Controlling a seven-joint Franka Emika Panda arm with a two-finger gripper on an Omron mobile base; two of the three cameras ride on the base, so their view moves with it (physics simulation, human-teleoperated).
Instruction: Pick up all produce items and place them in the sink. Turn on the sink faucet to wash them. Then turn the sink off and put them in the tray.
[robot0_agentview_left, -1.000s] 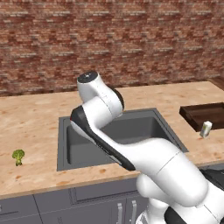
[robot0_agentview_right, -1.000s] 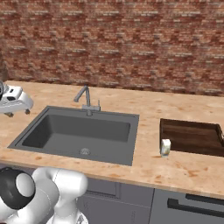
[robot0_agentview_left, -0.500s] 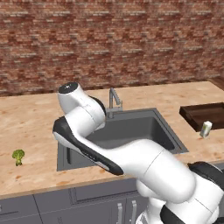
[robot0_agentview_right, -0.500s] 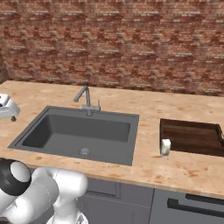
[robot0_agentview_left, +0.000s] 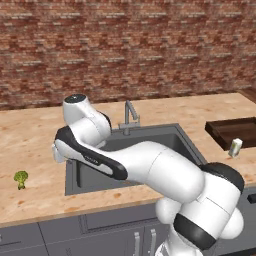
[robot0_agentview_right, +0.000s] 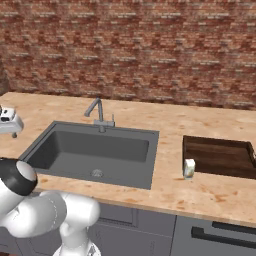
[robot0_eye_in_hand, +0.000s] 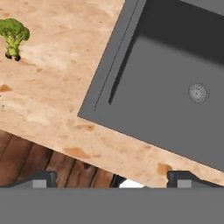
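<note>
Brick wall (robot0_agentview_left: 130, 45) runs behind everything. Below it the desk (robot0_agentview_left: 30, 135), pale speckled stone-look top w/ grey cabinet fronts (robot0_agentview_right: 150, 225) underneath.

Sink (robot0_agentview_right: 75, 165) is recessed into the desk, dark grey, rounded corners; small round metal drain (robot0_agentview_right: 97, 173) sits on its floor nr the front wall. In hand view the basin takes the upper right and the drain (robot0_eye_in_hand: 198, 92) shows clearly. No produce in the basin.

Robot arm (robot0_agentview_left: 145, 165) curves from lower right of left base view up and over the sink's left-front part, elbow high, then drops toward the sink's left rim.

Tray (robot0_agentview_right: 220, 156), dark brown wood-look w/ low rim, lies on the desk to the right of the sink, well apart from it. Nothing visible inside it.

Sink faucet (robot0_agentview_right: 98, 112) stands at the back rim of the sink, approx. centre, spout angled fwd over the basin; lever too small to read.

End effector (robot0_eye_in_hand: 111, 177): fingertips stand far apart at the bottom corners of hand view, nothing between them; it's above the desk's front edge by the sink's left-front corner.

Small pale cream carton (robot0_agentview_right: 189, 168) stands upright on the desk just beside the tray's front-left corner.

Broccoli floret (robot0_agentview_left: 20, 178) lies on the desk left of the sink, well apart from the rim and from the end effector, untouched; dark green top, yellow-green stalk.
</note>
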